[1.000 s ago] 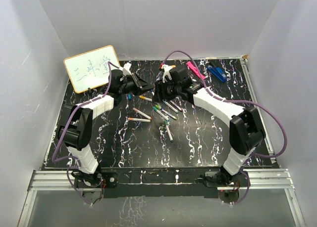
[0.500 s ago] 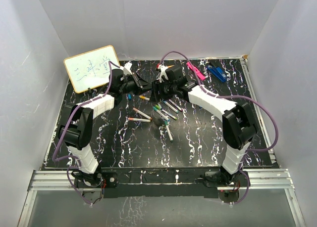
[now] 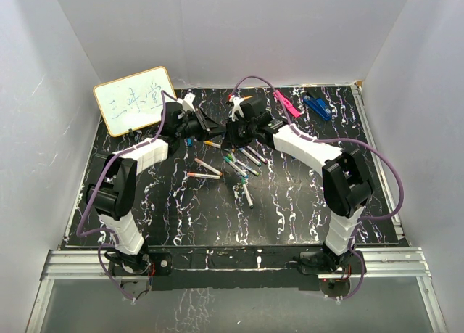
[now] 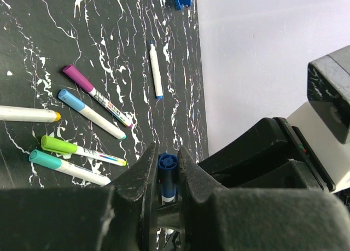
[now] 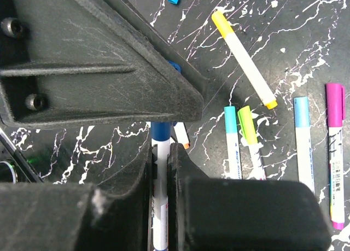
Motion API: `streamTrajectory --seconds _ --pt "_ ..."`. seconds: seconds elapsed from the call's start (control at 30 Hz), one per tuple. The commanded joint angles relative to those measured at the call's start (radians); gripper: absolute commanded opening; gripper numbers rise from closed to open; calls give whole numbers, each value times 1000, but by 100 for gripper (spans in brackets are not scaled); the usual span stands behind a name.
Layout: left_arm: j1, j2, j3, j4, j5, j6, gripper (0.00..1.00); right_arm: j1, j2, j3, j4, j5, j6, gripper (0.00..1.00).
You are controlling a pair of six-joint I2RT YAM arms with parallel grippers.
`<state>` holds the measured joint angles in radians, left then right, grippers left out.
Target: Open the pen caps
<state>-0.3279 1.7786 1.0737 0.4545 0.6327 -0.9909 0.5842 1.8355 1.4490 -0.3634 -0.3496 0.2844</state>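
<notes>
Blue cap (image 4: 167,162), lower centre of the left wrist view, sits pinched between the left gripper's (image 4: 167,171) closed jaws. Lower centre of the right wrist view, the right gripper (image 5: 161,152) is clamped on that pen's (image 5: 159,229) white barrel. Other capped pens (image 3: 233,162) lie mid-table.

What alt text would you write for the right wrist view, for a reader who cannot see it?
The right gripper is shut on a pale pen whose blue cap runs up behind the dark left gripper. To the right, on the black marbled table, lie a yellow pen, a teal pen, a lime pen, a light-blue pen and a magenta pen.
</notes>
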Motion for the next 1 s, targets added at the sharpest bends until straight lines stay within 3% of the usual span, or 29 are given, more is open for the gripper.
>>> streamTrajectory --seconds 0.0,0.33,0.53,0.7,0.87,0.97 --pt "-5 -54 31 -24 5 21 0 6 -37 34 35 8 -7 0" --pt "28 -22 140 -165 -211 29 0 6 -148 -110 -24 -19 -6 0" --pt "131 67 228 -142 -194 14 0 6 -318 -324 -28 5 28 0" --pt "168 74 262 -190 -178 52 0 4 -385 -352 -48 104 37 0" --pt "171 43 326 -522 -254 259 0 -57 -310 -223 -111 383 70 0" --pt "171 22 330 -715 -364 394 0 -131 -239 -121 -113 456 70 0"
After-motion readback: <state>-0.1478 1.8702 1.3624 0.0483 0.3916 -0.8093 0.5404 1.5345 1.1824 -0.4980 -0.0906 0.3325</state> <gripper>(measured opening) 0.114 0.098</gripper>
